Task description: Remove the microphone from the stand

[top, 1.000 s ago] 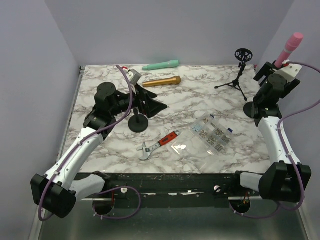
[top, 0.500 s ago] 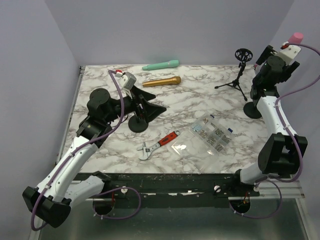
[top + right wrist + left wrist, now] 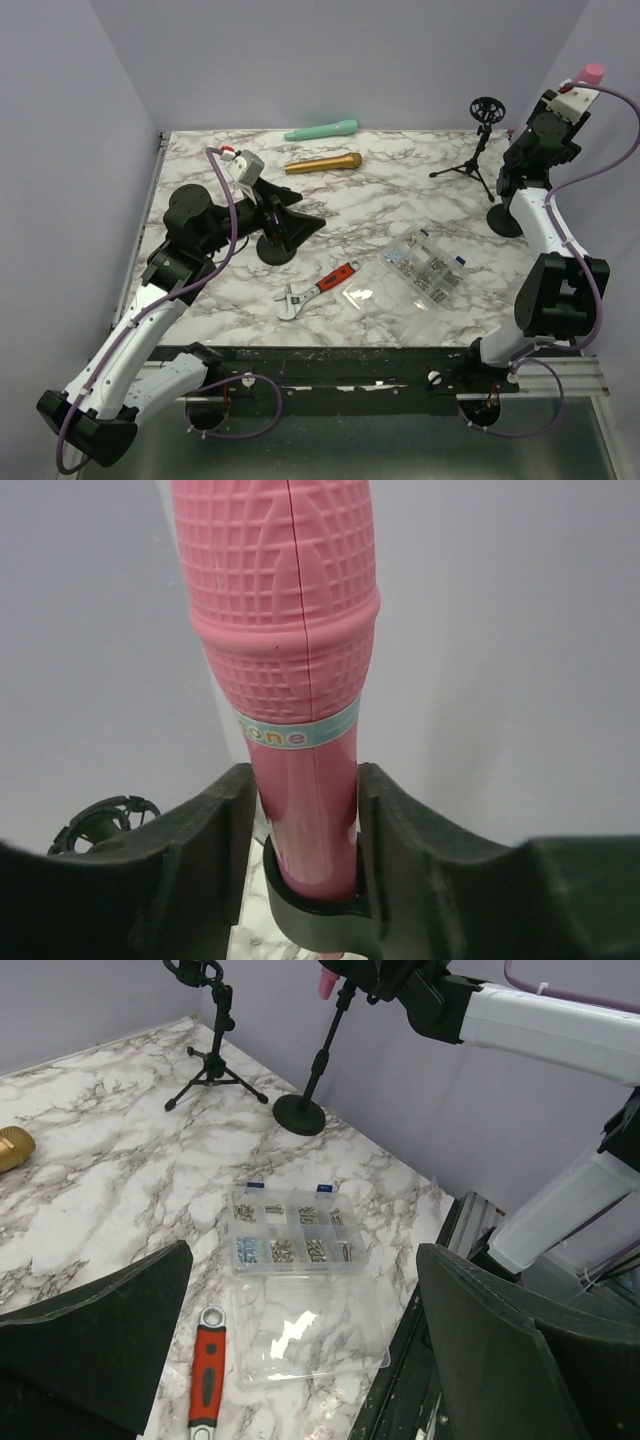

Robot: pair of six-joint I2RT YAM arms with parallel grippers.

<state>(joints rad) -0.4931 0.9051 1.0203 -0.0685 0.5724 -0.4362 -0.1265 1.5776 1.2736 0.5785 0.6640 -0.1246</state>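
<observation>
The pink microphone (image 3: 290, 630) stands upright in the black clip (image 3: 310, 915) of the stand (image 3: 505, 220) at the table's right edge. Only its pink tip (image 3: 592, 72) shows from above. My right gripper (image 3: 305, 820) is shut on the microphone's smooth handle just above the clip, one finger pressed on each side. From above, the right gripper (image 3: 562, 100) sits high beside the wall. My left gripper (image 3: 290, 215) hangs open over the table's left middle with nothing between its fingers. In the left wrist view the stand's pole (image 3: 325, 1045) and the left gripper (image 3: 305, 1250) show.
A teal microphone (image 3: 320, 130) and a gold microphone (image 3: 325, 162) lie at the back. A tripod stand (image 3: 478, 150) is left of the pink one. A round stand base (image 3: 277, 248), a red wrench (image 3: 318, 289), a parts box (image 3: 425, 268) and its lid (image 3: 362, 295) lie mid-table.
My right arm rose to the pink microphone and its jaws closed onto the handle. My left arm drew back toward the left, still open.
</observation>
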